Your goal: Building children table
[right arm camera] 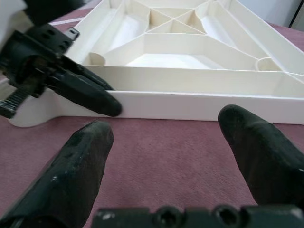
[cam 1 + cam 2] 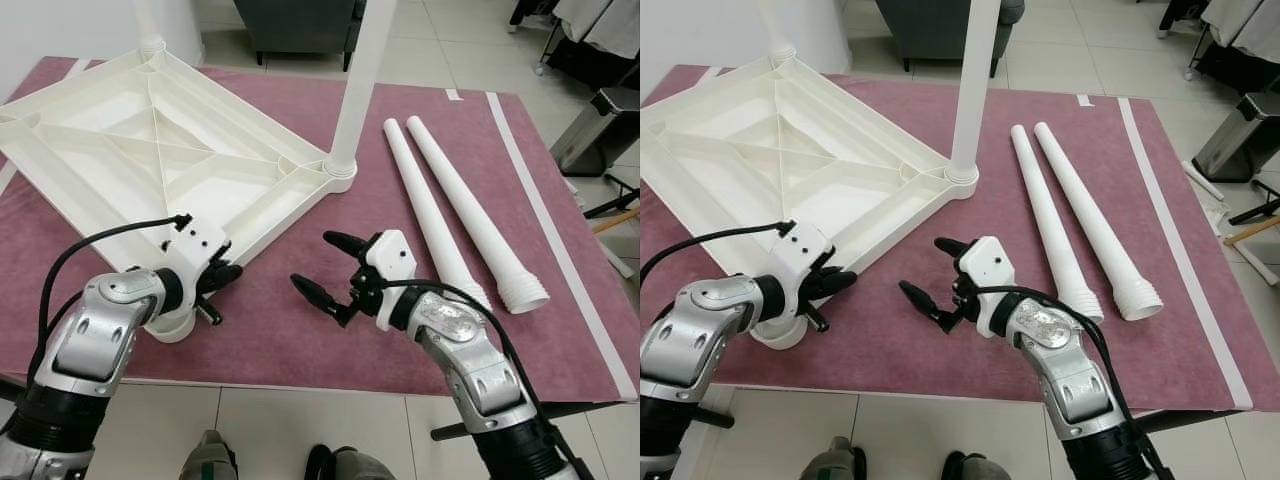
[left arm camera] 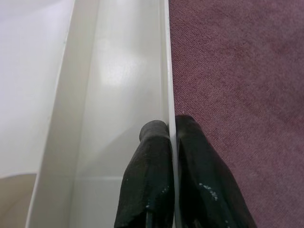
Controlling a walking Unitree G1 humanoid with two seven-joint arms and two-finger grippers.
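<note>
— How does the tabletop (image 2: 150,150) look?
— White, ribbed, upside down on the maroon mat (image 2: 300,330), two legs (image 2: 352,90) fitted.
— And the grippers?
— Left gripper (image 2: 222,278) pinches its near rim; right gripper (image 2: 328,268) hovers beside it, fingers spread

We found no text, label, brand, number or sign that could be read anywhere in these views. The white ribbed plastic tabletop (image 2: 150,150) and the two loose white plastic tube legs (image 2: 470,215) bore plain, unmarked surfaces, and the maroon carpet mat (image 2: 300,330) only white stripes.
</note>
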